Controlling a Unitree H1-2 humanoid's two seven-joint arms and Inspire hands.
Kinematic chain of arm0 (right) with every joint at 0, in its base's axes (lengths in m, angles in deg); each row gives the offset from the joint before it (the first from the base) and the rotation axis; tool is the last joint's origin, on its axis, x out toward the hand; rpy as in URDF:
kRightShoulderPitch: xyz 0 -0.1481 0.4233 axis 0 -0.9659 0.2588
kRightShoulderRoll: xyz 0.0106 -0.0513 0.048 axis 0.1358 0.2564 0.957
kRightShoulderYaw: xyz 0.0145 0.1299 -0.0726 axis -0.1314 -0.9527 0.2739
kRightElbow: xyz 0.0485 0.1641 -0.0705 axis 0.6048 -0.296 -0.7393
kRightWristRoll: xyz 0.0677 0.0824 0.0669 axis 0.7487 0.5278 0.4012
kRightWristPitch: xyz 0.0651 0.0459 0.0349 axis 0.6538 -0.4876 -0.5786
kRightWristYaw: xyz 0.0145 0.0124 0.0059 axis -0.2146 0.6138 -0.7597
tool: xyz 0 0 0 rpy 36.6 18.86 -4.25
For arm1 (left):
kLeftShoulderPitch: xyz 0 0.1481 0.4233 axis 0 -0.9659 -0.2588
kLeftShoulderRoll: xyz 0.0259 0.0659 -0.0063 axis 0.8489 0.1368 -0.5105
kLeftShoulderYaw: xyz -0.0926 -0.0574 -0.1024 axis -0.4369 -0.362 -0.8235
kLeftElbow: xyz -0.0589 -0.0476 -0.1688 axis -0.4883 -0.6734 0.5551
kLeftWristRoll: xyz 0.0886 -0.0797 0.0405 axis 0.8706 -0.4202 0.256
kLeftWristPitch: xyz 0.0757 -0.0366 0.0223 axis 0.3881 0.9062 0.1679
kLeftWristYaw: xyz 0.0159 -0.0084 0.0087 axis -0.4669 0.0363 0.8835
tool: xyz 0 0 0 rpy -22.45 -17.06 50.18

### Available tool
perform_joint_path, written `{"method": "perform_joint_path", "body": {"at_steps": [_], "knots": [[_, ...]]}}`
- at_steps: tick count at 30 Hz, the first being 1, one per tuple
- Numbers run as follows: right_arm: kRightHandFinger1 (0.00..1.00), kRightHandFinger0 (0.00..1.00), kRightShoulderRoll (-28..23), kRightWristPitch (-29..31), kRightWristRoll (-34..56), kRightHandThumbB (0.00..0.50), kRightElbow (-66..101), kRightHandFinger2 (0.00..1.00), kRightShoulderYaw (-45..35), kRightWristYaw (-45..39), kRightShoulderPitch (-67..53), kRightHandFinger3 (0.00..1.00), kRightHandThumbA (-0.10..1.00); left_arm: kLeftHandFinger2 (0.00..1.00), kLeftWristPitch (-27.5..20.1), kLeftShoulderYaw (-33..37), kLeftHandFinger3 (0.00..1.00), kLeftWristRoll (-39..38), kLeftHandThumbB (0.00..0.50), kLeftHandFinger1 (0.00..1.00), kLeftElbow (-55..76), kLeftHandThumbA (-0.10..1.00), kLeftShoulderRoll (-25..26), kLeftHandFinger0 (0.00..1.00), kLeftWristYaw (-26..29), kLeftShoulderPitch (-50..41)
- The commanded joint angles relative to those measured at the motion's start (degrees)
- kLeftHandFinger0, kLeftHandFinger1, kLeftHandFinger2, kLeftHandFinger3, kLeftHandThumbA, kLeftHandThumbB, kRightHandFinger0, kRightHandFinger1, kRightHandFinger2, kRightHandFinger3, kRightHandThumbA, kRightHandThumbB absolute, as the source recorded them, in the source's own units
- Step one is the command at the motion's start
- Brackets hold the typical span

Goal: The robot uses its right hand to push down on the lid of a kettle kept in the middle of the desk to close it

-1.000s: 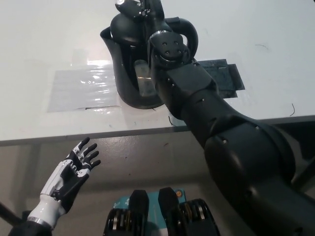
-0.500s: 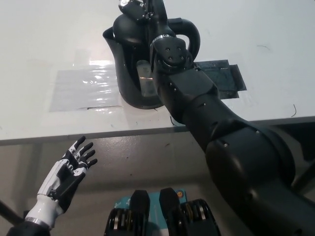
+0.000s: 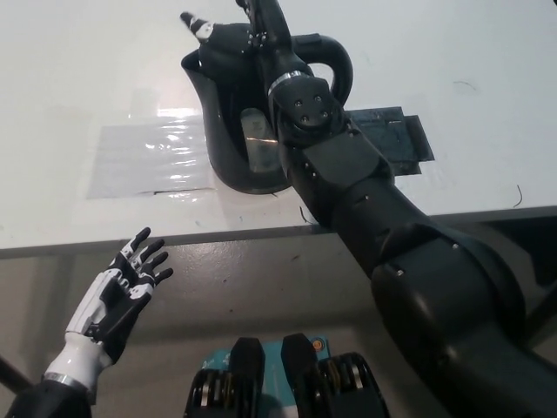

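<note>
On the wide white desk (image 3: 70,78), toward its near edge and about midway along it: the glossy black plastic kettle (image 3: 228,131), standing upright. Over its top, the black right hand (image 3: 228,37), lying on the lid, fingers spread, clasping nothing. Judged: pressing stage. Best to bear straight down over the lid's middle, palm flat, steadily, without shoving sideways toward the spout, lest the kettle tip. Below the near edge, lower left, the white left hand (image 3: 117,296), idle, fingers apart, empty.
</note>
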Motion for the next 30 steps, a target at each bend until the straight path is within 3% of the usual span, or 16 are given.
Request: {"method": "perform_joint_path", "body": {"at_steps": [1, 5, 16, 22, 25, 28, 30], "knots": [[1.0, 1.0, 1.32, -6.66, -0.75, 0.094, -4.68, 1.0, 0.91, -3.77, -9.02, 1.0, 0.94, 1.0, -1.04, -0.56, 1.0, 0.72, 0.236, 1.0, 1.58, 0.18, 0.53, 0.98, 0.62, 1.28], [1.0, 1.0, 1.39, -6.6, -0.93, 0.094, -4.69, 1.0, 1.0, -3.89, -9.35, 1.0, 0.93, 1.0, -0.16, -0.79, 1.0, 0.42, 0.219, 1.0, 1.8, 0.15, 0.62, 0.97, 0.69, 1.06], [1.0, 1.0, 1.41, -6.84, 0.21, 0.091, -4.58, 1.0, -0.7, -4.0, -9.65, 1.0, 0.86, 1.0, 0.64, -0.61, 1.0, 0.25, 0.253, 1.0, 2.44, 0.15, 0.3, 0.98, 0.5, 0.41], [1.0, 1.0, 1.39, -6.5, 0.32, 0.082, -4.47, 1.0, -1.19, -3.77, -9.35, 1.0, 0.86, 1.0, 0.6, -0.86, 1.0, -0.2, 0.237, 1.0, 2.38, 0.12, 0.37, 0.98, 0.24, 0.19], [1.0, 1.0, 2.75, -4.16, 0.98, 0.081, -3.9, 1.0, -1.96, -3.57, -9.8, 1.0, 0.85, 1.0, 1.26, -1.18, 1.0, -0.25, 0.235, 1.0, 4.36, 0.12, 0.98, 0.99, 0.1, -3.26], [1.0, 1.0, 2.74, 2.52, 3.28, 0.001, -0.13, 1.0, -4.29, -6.33, -5.74, 1.0, 0.81, 1.0, 1.22, -1.24, 1.0, 0.03, 0.232, 1.0, 4.78, 0.15, 1.5, 0.98, -0.26, -4.45], [1.0, 1.0, 2.99, 5.65, 5.1, 0.0, 3.21, 1.0, -5.89, -8.35, -3.72, 1.0, 0.73, 1.0, 1.24, -1.38, 1.0, 0.0, 0.225, 1.0, 4.71, 0.14, 2.08, 0.97, -0.54, -4.64]]}}
